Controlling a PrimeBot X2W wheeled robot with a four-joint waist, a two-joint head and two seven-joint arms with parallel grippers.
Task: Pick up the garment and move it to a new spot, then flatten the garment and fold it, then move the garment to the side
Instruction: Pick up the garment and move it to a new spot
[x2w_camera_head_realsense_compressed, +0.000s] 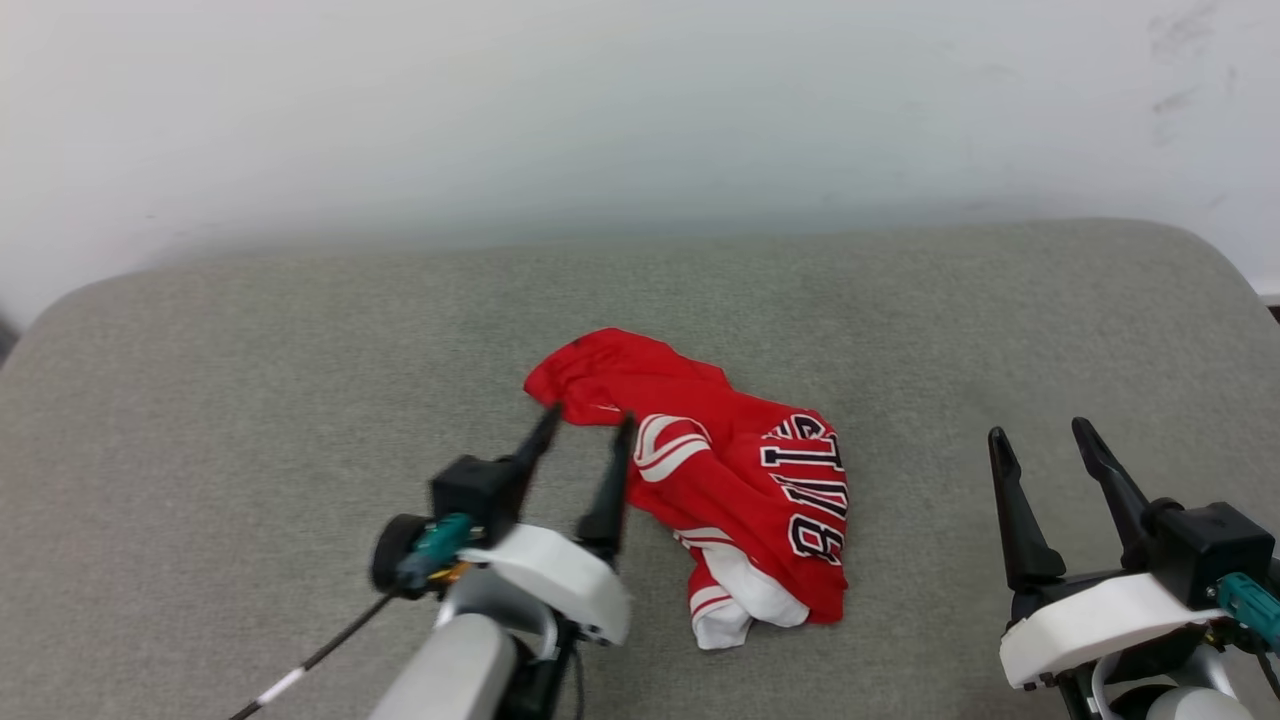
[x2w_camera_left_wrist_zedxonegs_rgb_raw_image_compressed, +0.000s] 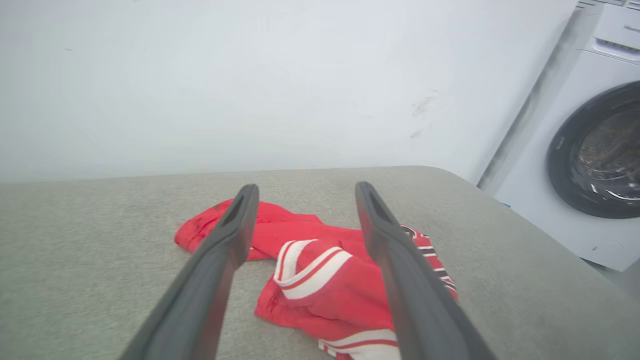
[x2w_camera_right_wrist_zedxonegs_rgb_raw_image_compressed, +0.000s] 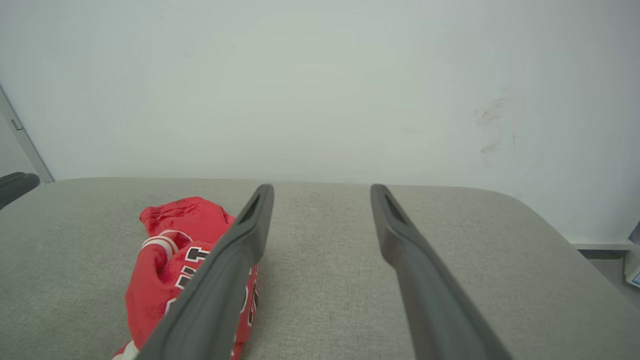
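Most steps remain, I'd say. Grey tabletop (x2w_camera_head_realsense_compressed: 200, 400) carries garment (x2w_camera_head_realsense_compressed: 740, 480), a crumpled heap nr centre: not flattened, folded or set aside. Left pincer (x2w_camera_head_realsense_compressed: 590, 416) apart at its edge, empty; right pincer (x2w_camera_head_realsense_compressed: 1038, 430) apart, well clear.

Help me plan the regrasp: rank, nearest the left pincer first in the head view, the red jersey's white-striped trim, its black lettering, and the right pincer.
1. White-striped trim, beside the left pincer.
2. Black lettering, farther right.
3. Right pincer, far right.
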